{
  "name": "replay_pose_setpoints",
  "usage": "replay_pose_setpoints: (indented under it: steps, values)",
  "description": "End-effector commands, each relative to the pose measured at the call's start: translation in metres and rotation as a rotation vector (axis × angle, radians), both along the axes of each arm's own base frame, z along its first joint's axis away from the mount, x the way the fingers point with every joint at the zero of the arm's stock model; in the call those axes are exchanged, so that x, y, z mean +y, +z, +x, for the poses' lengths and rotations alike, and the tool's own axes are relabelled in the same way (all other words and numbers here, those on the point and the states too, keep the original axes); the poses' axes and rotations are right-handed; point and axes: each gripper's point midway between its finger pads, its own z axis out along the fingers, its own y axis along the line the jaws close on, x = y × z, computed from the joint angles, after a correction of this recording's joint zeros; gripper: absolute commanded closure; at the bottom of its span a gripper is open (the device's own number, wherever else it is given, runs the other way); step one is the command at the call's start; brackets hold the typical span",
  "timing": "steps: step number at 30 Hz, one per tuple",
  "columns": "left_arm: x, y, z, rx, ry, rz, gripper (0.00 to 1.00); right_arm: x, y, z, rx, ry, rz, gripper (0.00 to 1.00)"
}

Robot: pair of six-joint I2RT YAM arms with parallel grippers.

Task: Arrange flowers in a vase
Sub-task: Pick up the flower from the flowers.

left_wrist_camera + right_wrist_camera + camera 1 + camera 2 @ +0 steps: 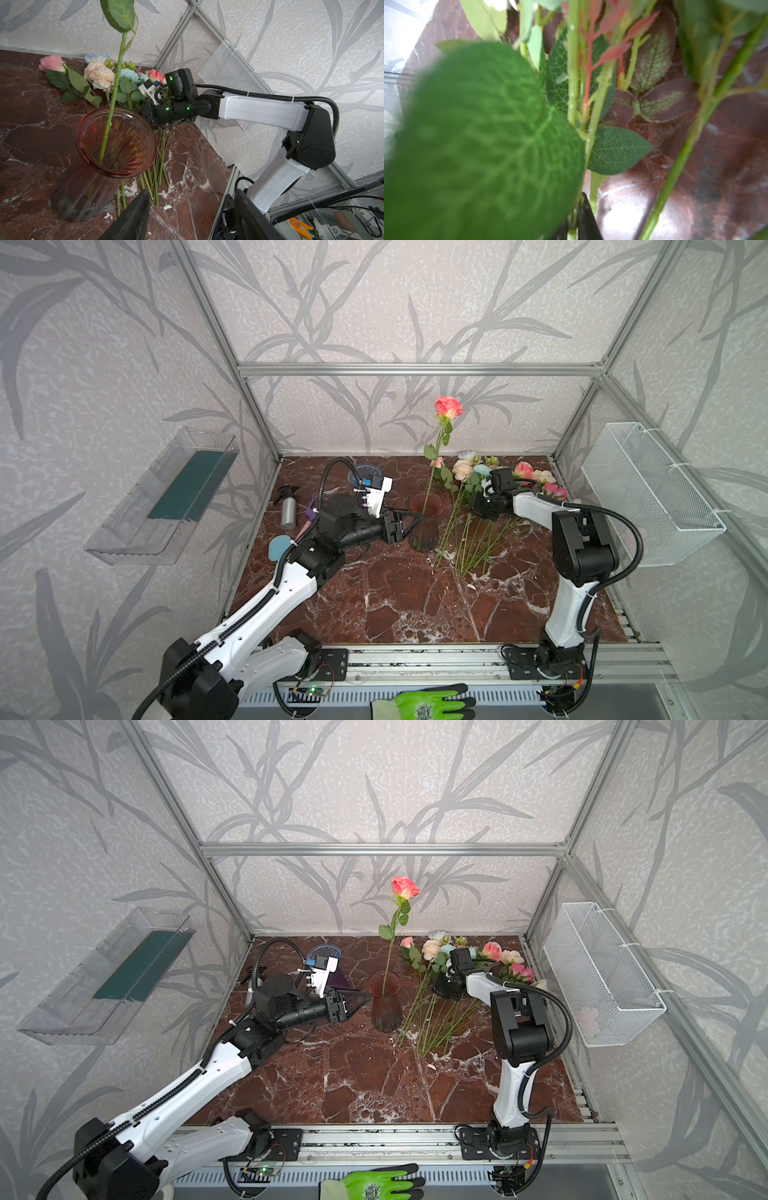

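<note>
Under everything, a dark red marble table (395,605). From the front rail (415,657), two white and black arms: the left arm (266,605), stretched low toward the middle, and the right arm (575,601), up tall and bent down into the flowers (467,487). Hung high beside the right arm, a white wire basket (648,497). Hung beside the left arm, a clear plastic tray (166,497) with a dark green bottom.

Near the back of the table on the right arm's side, the flowers, flat in a loose heap: pink, peach, cream and pale blue heads toward the back, long green stems fanned toward the front. Just beside the heap, in the middle of the table, a dark red glass vase (424,531), upright. In it, one pink rose (449,407), a bit tilted, head far above the heap.

In front of the rail, a bright green glove (432,703). By the table edge near the left arm, a small silver spray bottle (288,512).

On the left arm, the left gripper (192,194): fingers wide apart, holding nothing, tips right by the vase; touching or not, hard to tell. On the right arm, the right gripper (153,124), down among the leaves. In the right wrist view, black fingers pressed together on a thin green stem (571,233) from the heap.
</note>
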Motion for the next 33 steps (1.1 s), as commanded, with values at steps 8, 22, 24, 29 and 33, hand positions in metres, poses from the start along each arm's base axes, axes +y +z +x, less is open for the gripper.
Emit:
replay_pose_setpoints:
  steps: [8, 22, 24, 29, 33]
  values:
    - [0.005, 0.022, -0.004, -0.08, 0.012, -0.01, 0.35, -0.005, 0.116, -0.022, -0.293, -0.013, 0.057, 1.0]
    - [0.037, 0.035, 0.002, -0.216, 0.192, 0.04, 0.34, -0.002, 0.266, -0.078, -0.744, 0.039, -0.004, 1.0]
    - [0.048, 0.038, 0.005, -0.246, 0.253, 0.046, 0.32, 0.006, 0.299, -0.085, -0.827, 0.056, -0.011, 1.0]
    - [0.091, 0.044, 0.018, -0.286, 0.482, 0.055, 0.3, 0.026, 0.374, -0.096, -0.997, 0.094, 0.014, 1.0]
    - [0.128, 0.042, 0.029, -0.275, 0.659, 0.049, 0.28, 0.042, 0.416, -0.099, -1.074, 0.13, 0.051, 1.0]
